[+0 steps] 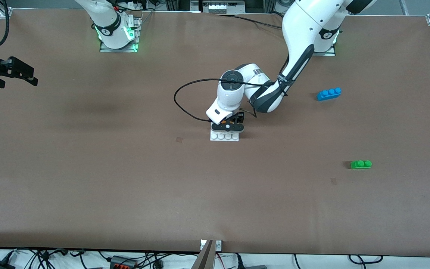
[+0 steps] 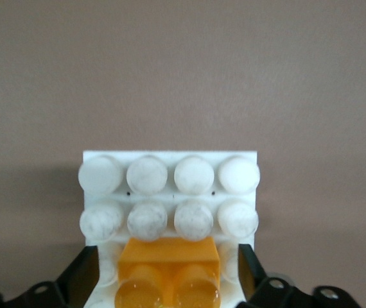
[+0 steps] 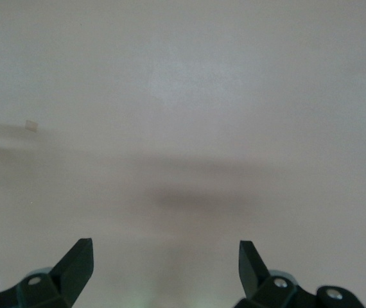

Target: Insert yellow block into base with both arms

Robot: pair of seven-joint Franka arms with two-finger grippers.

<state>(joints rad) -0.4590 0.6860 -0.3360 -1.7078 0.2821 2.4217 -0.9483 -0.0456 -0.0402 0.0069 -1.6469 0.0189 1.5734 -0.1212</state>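
While seated on base (image 2: 170, 168), yellow block (image 2: 168, 272) rests

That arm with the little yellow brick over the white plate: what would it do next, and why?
Probably lift the left gripper straight up. The yellow block already sits on the base among its studs, and the fingers stand open beside it, not gripping. The right gripper waits open over bare table.

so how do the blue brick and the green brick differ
The blue brick is longer, with three studs in a row; the green brick shows only two. The blue brick lies farther from the front camera, the green brick nearer to it. The blue brick sits slightly angled, the green brick nearly square to the view. Both lie loose on the table toward the left arm's end, untouched by either tool.
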